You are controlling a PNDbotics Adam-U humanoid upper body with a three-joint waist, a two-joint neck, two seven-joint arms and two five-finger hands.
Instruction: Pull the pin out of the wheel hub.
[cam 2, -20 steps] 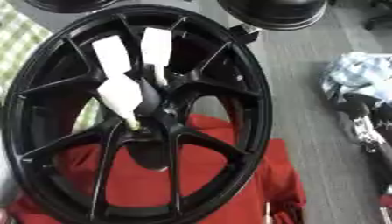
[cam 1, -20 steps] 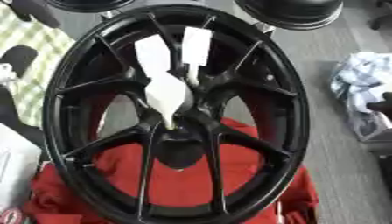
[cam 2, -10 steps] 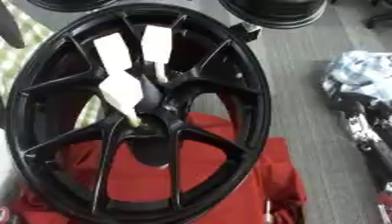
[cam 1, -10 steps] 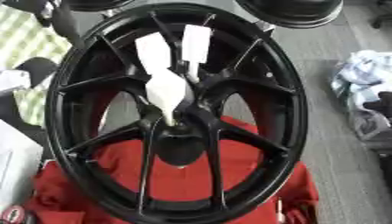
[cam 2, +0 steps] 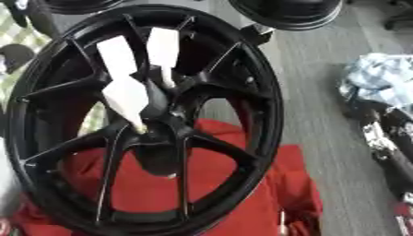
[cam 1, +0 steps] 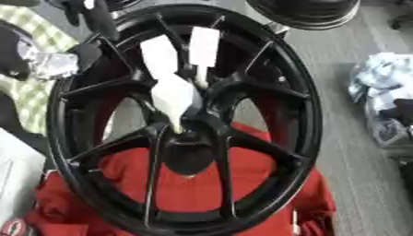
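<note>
The black wheel [cam 1: 185, 120] stands tilted on a red cloth [cam 1: 193, 193], a white pin [cam 1: 175, 99] at its hub. The left hand [cam 1: 48, 62] shows at the wheel's upper left rim; whether its fingers are curled cannot be told.

Setting reads as a workshop or garage-type test bay — tyre/wheel handling area. Evidence: a large black multi-spoke alloy wheel [cam 1: 185, 120] fills the centre of the view, lying on a red cloth [cam 1: 193, 189] that shows at 6 o'clock. Further round black wheel-like items [cam 1: 310, 11] sit at 12 to 1 o'clock, cut off by the frame edge. Floor is grey carpet-like sheeting [cam 2: 322, 92], at 3 o'clock. A crumpled pale blue-and-white rag [cam 1: 383, 85] lies on it — with dark gear just below it, not identifiable. Green-checked fabric [cam 1: 32, 87] at 9 o'clock.
</note>
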